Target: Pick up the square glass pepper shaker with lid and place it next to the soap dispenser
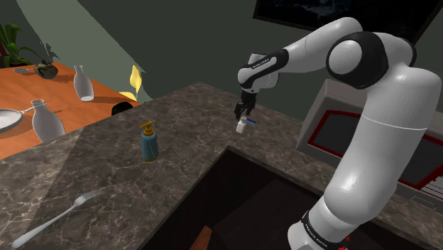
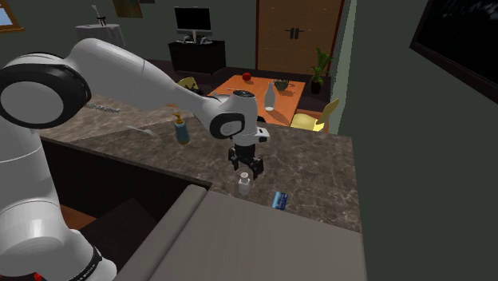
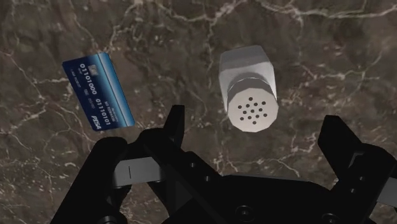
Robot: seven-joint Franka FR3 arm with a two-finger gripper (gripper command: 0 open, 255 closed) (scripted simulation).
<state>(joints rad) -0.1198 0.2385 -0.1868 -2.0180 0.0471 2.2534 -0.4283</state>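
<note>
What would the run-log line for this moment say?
hand: open over pepper shaker, no contact | shaker: upright on counter | soap dispenser: farther along counter | phase: approach

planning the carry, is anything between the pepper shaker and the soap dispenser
Nothing visible does: bare countertop runs from the pepper shaker to the soap dispenser. The credit card lies on the shaker's other side.

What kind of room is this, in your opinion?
Probably a kitchen beside a dining area: a stone counter with a soap dispenser and a fork, and an orange table with a plate.
</note>
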